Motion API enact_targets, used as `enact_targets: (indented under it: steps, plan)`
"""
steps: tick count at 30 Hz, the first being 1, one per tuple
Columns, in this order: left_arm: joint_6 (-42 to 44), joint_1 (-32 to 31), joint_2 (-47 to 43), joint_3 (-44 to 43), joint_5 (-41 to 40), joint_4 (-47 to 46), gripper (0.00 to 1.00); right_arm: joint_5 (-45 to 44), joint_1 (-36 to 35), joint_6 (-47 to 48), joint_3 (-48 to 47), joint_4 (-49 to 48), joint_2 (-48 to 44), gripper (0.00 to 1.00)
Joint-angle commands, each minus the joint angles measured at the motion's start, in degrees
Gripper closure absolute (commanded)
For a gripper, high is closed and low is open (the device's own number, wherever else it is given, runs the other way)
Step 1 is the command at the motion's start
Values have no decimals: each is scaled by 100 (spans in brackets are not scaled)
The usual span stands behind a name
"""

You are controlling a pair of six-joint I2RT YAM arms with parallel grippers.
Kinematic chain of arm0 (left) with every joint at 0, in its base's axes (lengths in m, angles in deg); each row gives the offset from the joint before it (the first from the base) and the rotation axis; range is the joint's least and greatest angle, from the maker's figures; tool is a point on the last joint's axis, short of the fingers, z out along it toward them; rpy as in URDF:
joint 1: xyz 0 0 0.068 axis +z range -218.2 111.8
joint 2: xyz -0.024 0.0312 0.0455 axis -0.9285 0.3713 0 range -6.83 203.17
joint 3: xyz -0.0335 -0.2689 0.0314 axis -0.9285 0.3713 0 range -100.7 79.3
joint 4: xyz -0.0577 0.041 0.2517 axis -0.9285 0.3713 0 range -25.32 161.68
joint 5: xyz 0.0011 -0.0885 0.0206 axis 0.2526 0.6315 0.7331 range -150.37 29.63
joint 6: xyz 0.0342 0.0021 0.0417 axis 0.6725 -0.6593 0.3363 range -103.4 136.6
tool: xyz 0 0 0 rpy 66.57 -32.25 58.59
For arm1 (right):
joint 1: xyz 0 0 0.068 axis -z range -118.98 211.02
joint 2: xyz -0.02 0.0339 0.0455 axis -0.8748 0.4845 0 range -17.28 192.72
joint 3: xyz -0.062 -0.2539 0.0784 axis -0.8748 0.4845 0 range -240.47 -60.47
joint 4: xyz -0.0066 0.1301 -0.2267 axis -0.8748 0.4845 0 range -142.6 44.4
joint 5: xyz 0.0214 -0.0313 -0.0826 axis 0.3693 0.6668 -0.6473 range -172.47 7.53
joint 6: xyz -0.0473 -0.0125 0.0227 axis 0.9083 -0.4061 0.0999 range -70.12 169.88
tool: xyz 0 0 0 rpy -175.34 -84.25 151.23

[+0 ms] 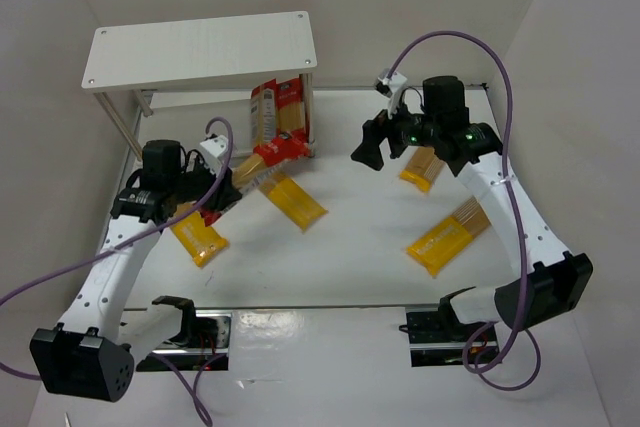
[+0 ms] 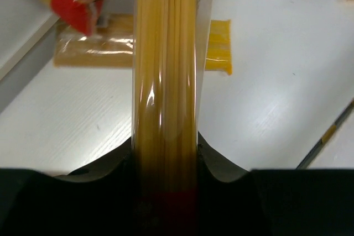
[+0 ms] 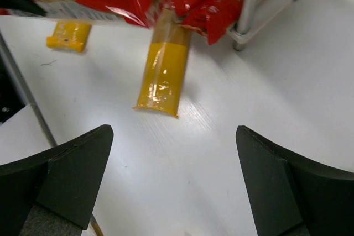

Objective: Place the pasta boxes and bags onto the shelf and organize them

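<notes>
White tabletop (image 1: 360,247) fills the scene, with the shelf (image 1: 200,47) standing at the far left. The left gripper (image 1: 212,197) is clamped on one end of a red pasta bag (image 1: 268,157), and the bag's far end reaches the shelf's near right corner. Two more red bags lean inside the shelf, under its top. Four yellow packs (image 1: 293,199) lie flat on the tabletop, two on the left and two on the right. The right gripper (image 1: 372,147) hovers right of the shelf, jaws wide apart, holding nothing.
</notes>
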Motion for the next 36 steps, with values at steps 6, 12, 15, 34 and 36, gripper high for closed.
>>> enact_targets:
  steps: [6,12,15,34,36]
  plan:
    - [-1332,66,-561,30,-2361,-911,100,-1494,404,-348,335,231,-568,0]
    - [-1772,14,-27,-102,-3383,-1315,100,-2111,773,-505,897,73,-1139,0]
    - [-1965,-47,106,-155,-3788,-1604,100,-2112,1159,-506,1012,125,-1210,0]
    - [-3337,-363,1231,38,-4675,-3494,100,-1803,2452,-558,1179,231,-1368,0]
    - [-3398,-513,1301,91,-4676,-3566,100,-1751,2627,-558,1241,231,-1429,0]
